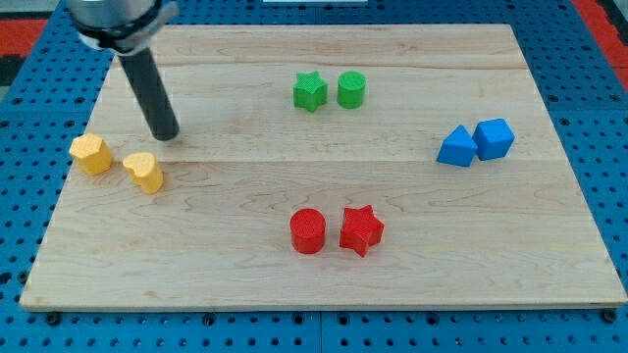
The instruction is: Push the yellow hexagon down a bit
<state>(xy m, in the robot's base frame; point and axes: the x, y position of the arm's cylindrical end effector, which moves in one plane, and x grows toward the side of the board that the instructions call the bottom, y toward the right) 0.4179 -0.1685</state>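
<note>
Pale wooden planks make up the board that fills most of the view, lying on a blue perforated surface that shows around its edges. I carry no claw at all, so nothing is clenched or grasped: my arm ends in a straight dark rod, and my tip rests on the wood toward the view's left. Below it and to the view's left sits the yellow hexagon block, near the board's left edge and apart from my tip. Just beside the hexagon, on its right and a little lower, is a second yellow block shaped like a heart; it lies directly below my tip with a small gap of bare wood between. Near the view's top centre a green star block and a green cylinder block stand side by side. At the view's right a blue block with a pointed top touches a blue cube. Toward the bottom centre a red cylinder block sits just beside a red star block.
</note>
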